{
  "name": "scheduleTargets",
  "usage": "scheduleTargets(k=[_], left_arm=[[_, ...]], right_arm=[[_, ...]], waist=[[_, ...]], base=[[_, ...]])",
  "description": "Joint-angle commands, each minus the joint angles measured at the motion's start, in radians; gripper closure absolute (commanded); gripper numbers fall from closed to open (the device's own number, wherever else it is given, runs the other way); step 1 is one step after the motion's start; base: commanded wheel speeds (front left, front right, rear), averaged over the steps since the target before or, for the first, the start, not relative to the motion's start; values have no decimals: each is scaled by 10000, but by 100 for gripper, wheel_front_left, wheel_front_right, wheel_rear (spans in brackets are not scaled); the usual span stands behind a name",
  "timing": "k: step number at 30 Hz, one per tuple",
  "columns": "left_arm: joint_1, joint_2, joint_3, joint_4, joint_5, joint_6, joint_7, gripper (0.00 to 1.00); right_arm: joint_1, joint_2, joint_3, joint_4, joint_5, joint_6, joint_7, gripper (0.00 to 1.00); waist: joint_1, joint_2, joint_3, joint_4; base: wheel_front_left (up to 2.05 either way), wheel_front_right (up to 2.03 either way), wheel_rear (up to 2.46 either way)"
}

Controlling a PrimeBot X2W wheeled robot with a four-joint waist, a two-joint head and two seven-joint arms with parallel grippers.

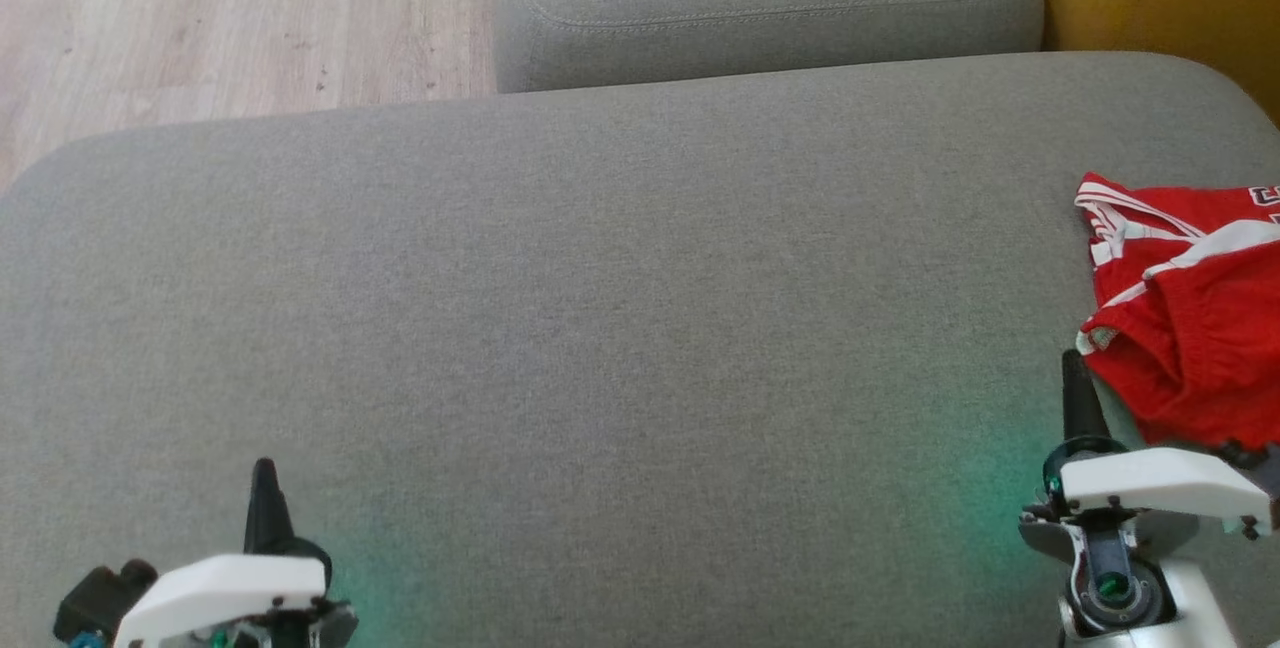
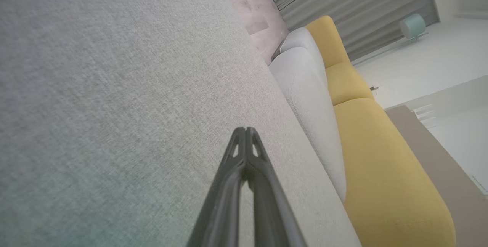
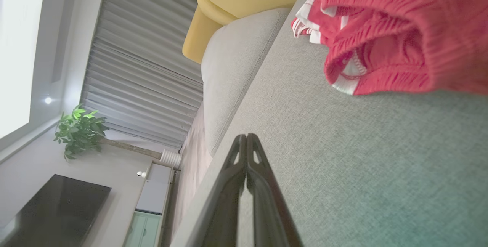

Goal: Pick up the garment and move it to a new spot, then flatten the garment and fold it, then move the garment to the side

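The garment point(image 1: 1190, 328) is laid on the seat cushion point(image 1: 600, 328) at the frame's right edge, with the right hand point(image 1: 1073, 378) just beside it at lower right. The left hand point(image 1: 264, 478) is seen at lower left, well apart.

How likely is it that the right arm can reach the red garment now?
Probably yes: the shut right tool is close beside the red garment, nothing lies between them on the grey cushion, though it must open first.
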Motion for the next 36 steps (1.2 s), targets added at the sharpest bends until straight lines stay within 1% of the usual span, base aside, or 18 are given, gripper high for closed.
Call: scheduleTargets(k=[1, 36], left_arm=[[-513, 41, 258, -399, -208, -67, 60, 100], [-719, 55, 750, -1024, -4044, -491, 1068, 100]], right_arm=[[-171, -25, 61, -432, 227, -5, 44, 100], [135, -27, -492, -1643, 4161, -7, 1052, 100]], waist=[[0, 0, -2, 3], [0, 0, -73, 146]], base=[[0, 0, 0], [0, 0, 0]])
